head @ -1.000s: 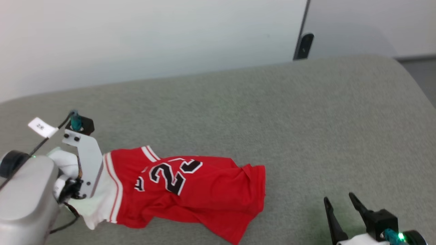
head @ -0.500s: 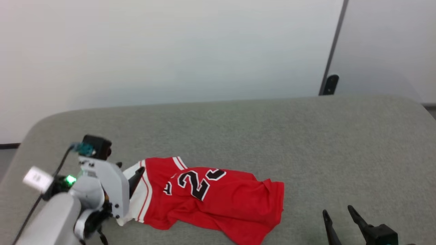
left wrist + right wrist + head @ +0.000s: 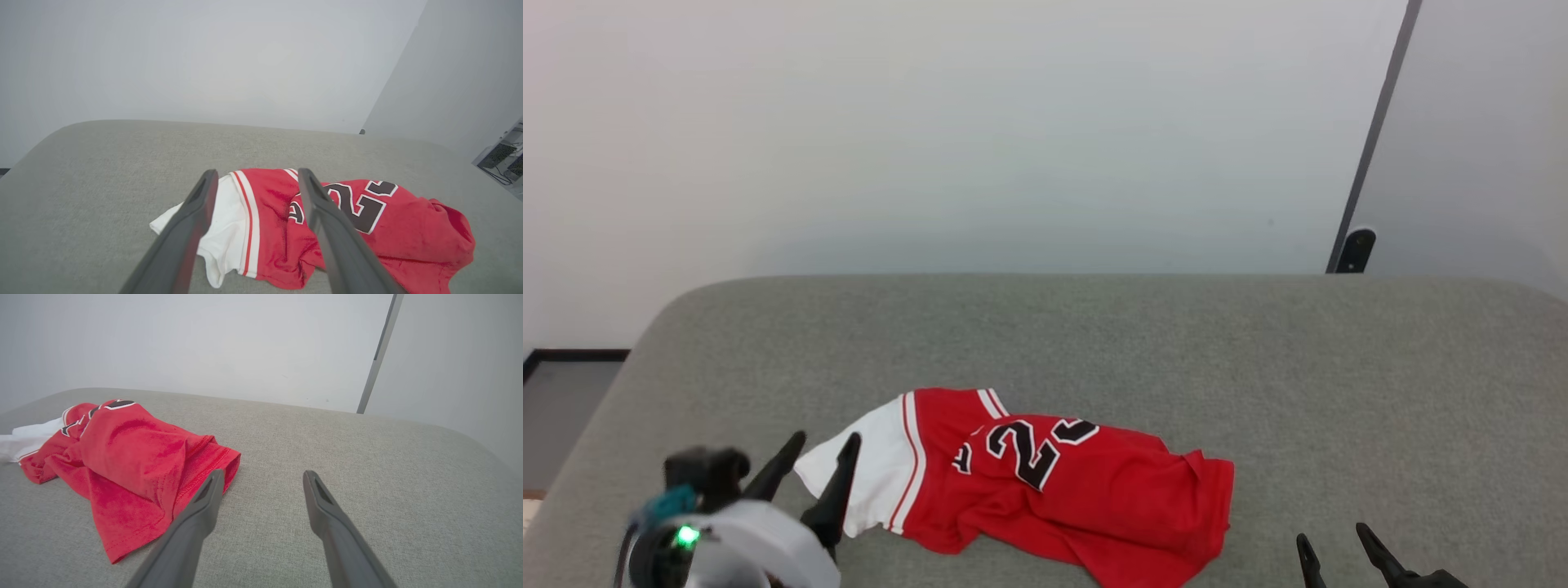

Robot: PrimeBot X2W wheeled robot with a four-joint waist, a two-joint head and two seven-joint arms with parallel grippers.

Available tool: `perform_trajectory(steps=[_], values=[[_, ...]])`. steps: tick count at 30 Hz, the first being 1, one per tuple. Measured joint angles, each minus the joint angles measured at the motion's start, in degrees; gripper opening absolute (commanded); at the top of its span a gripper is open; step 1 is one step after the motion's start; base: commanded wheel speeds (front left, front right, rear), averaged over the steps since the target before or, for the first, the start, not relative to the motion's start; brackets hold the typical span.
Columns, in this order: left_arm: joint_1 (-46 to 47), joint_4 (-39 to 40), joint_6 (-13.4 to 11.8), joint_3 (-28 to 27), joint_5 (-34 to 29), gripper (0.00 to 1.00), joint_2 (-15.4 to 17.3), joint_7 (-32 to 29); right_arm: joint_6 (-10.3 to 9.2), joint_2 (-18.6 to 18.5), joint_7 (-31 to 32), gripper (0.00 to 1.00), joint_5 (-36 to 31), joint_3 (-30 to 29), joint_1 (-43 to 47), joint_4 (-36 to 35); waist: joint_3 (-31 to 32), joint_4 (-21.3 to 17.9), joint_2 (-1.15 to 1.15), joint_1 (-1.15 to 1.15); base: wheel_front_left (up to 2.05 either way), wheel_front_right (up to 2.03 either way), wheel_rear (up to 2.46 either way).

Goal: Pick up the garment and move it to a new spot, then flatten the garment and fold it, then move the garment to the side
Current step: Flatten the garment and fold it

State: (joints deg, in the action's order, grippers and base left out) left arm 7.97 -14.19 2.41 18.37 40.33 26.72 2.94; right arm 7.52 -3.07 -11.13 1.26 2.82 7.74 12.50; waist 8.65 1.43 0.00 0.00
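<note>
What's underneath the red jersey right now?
The jersey lies crumpled on the grey fabric surface. Its own folds hide the lower layers and the patch beneath it.

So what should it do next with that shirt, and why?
Probably ease the left gripper forward and down onto the white sleeve and close on it. The shirt lies bunched and wrinkled on the grey surface, not flat. Both the left and the right gripper are open and empty, and the left one's fingers point at that sleeve.

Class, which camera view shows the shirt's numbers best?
The head view: the numbers face the camera uncovered. In the left wrist view a finger crosses them; the right wrist view catches just a sliver, far off.
</note>
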Motion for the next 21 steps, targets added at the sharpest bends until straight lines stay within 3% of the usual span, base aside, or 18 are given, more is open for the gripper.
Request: perform_trajectory(steps=[9, 18, 21], values=[[-7.01, -0.62, -0.75, -0.76, -2.10, 1.00, -0.86, 9.61, 0.00, 0.03, -1.40, 1.00, -0.23, -0.69, 1.41, -0.51, 1.85, 2.07, 0.00, 0.00, 0.00, 0.00, 0.00], [-7.68, -1.96, -1.05, -1.82, -3.59, 1.00, -2.63, 11.60, 0.00, 0.07, -2.00, 1.00, -0.60, -0.47, 2.49, -0.76, 2.30, 5.30, 0.00, 0.00, 0.00, 0.00, 0.00], [-7.06, -2.54, -2.25, -3.04, -3.66, 1.00, -3.20, 11.73, 0.00, 0.04, -2.24, 1.00, -0.14, 1.02, 2.26, -0.78, 2.33, 6.98, 0.00, 0.00, 0.00, 0.00, 0.00]])
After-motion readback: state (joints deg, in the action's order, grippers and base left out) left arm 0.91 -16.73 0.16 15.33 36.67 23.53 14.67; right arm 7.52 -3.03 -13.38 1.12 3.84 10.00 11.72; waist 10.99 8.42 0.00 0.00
